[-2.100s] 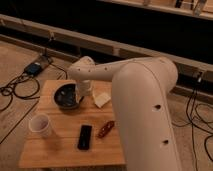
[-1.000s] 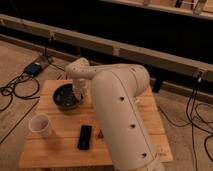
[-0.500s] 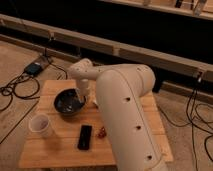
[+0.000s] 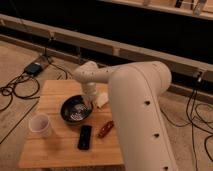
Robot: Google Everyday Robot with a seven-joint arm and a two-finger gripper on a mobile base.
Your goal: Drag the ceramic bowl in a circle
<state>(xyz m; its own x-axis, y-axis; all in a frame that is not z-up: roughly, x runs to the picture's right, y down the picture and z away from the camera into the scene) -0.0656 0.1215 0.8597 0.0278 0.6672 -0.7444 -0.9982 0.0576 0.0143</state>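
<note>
The ceramic bowl is round, dark and glossy with a lighter speckled inside. It sits on the wooden table, near the middle. My gripper reaches down at the bowl's right rim, at the end of the white arm that fills the right of the view. The arm's wrist hides the contact with the rim.
A white cup stands at the table's front left. A black flat device and a red-brown object lie in front of the bowl. A pale object lies right of the gripper. Cables and a small box lie on the floor at left.
The bowl has slid from the table's back left toward the front and slightly right, with the gripper moving along at its rim. The arm has moved only a little in the view.
</note>
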